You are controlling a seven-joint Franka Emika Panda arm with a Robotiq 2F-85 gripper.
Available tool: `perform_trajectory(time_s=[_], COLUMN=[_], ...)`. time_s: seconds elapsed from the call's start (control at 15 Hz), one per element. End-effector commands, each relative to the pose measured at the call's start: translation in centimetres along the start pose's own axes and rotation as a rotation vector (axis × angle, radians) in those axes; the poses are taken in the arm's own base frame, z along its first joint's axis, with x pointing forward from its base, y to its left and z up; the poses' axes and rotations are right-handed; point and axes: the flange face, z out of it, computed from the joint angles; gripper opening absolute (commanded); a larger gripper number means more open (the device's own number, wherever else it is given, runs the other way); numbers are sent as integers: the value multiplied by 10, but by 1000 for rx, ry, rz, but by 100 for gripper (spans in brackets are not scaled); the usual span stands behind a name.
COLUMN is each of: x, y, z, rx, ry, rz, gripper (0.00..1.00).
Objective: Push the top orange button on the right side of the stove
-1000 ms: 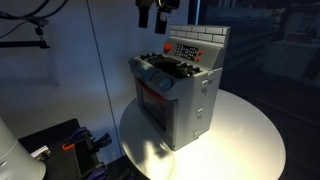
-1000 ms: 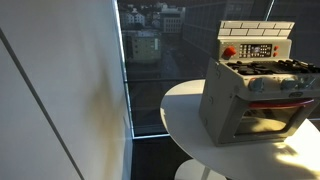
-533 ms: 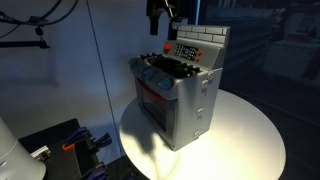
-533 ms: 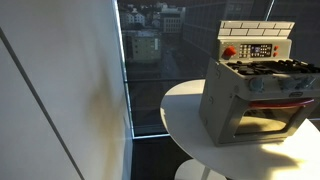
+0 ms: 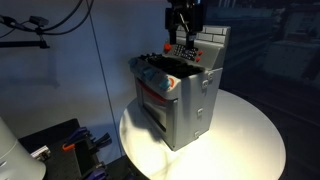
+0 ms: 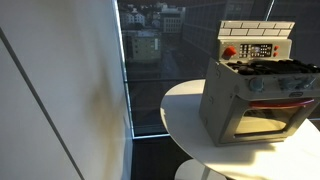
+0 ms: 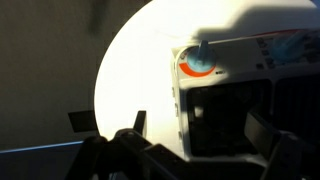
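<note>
The grey toy stove (image 5: 178, 95) stands on a round white table (image 5: 240, 140) and shows in both exterior views (image 6: 255, 95). Its white brick-pattern back panel (image 6: 256, 40) carries a dark control strip and a round red-orange knob (image 6: 229, 52) at one end. In the wrist view a light-blue knob (image 7: 196, 65) with an orange ring lies beside the black burners (image 7: 240, 115). My gripper (image 5: 182, 38) hangs just above the back panel and burners. It is open and empty, with its dark fingers spread wide in the wrist view (image 7: 200, 125). It is out of sight in one exterior view.
The table's edge (image 6: 175, 100) is close to a tall window (image 6: 150, 60). Dark equipment with cables (image 5: 60, 145) sits low beside the table. A white wall (image 6: 50, 90) fills one side.
My gripper has moved sideways and down, from above and beside the stove to just over its back panel. The stove has not moved.
</note>
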Motion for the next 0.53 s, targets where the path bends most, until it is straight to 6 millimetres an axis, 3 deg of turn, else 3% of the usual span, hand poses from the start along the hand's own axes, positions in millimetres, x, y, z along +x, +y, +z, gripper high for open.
perform_trajectory(time_s=[0.0,0.47], x=[18,20], y=[-4,-5], z=[2,12], rx=[-1,-4], ry=[62,63], rz=[59,63], gripper=[100,100])
